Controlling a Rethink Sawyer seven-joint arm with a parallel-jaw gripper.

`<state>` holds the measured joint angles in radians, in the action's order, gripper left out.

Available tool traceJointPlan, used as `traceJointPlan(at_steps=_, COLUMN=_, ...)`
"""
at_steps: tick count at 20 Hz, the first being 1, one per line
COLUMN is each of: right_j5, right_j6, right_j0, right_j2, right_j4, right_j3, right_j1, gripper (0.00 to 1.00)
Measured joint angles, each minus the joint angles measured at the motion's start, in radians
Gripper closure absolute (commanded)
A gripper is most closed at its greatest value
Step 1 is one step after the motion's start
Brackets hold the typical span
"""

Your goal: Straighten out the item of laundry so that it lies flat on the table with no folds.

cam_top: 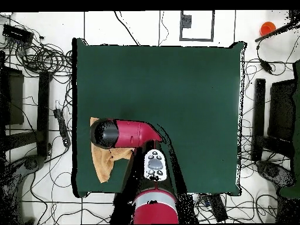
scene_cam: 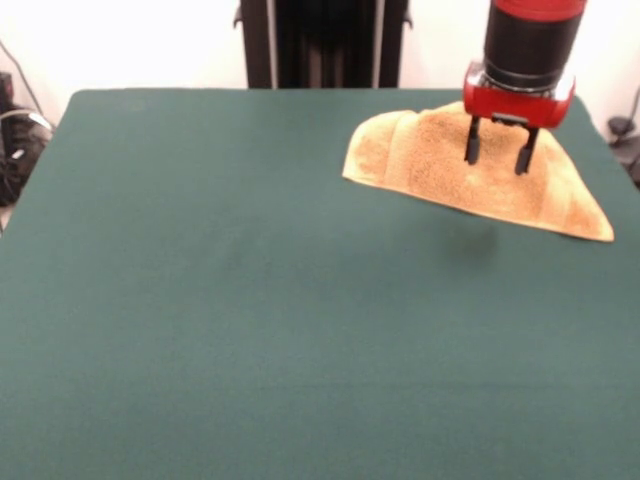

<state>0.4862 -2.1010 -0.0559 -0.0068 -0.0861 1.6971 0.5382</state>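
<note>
Foreground: bare dark green table (scene_cam: 250,330) fills the near part of the front view; nothing lies on it there.
Jaws: two black fingers (scene_cam: 472,142) hang straight down, clearly parted with towel showing in the gap between them; nothing is clamped.
Gripper: gripper (scene_cam: 497,160) points downward below a red collar and a black cylindrical wrist. Its tips appear in front of the towel's upper middle; whether they touch the cloth or hang just above it cannot be told. A faint shadow lies on the table just in front of the towel.
Laundry, front view: golden tan-orange towel (scene_cam: 430,160) lies near the table's far edge, toward the right of the picture. It is not flat: the outline is roughly triangular, with a rounded lump at the left end and a long point running out to the right. Smoother bands run along the right slope.
Laundry, overhead view: towel (cam_top: 103,164) sits close to the table's left edge, in the lower part of the picture, largely covered by the arm; a crumpled lobe shows below the wrist.
Arm: red and black arm (cam_top: 132,133) reaches from the base at the picture's bottom across the middle of the table's bottom edge, then bends left above the towel.
Surroundings: cables lie on the floor around the table.
</note>
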Motion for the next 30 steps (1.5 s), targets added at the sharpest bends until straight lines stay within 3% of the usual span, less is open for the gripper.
traceJointPlan(at_steps=21, right_j5=0.0, right_j6=0.0, right_j0=0.063, right_j2=0.095, right_j4=0.003, right_j3=0.021, right_j1=0.014, gripper=0.0)
traceJointPlan(at_steps=30, right_j5=-0.003, right_j6=0.0, right_j0=0.129, right_j2=0.149, right_j4=0.098, right_j3=0.092, right_j1=0.055, gripper=0.0)
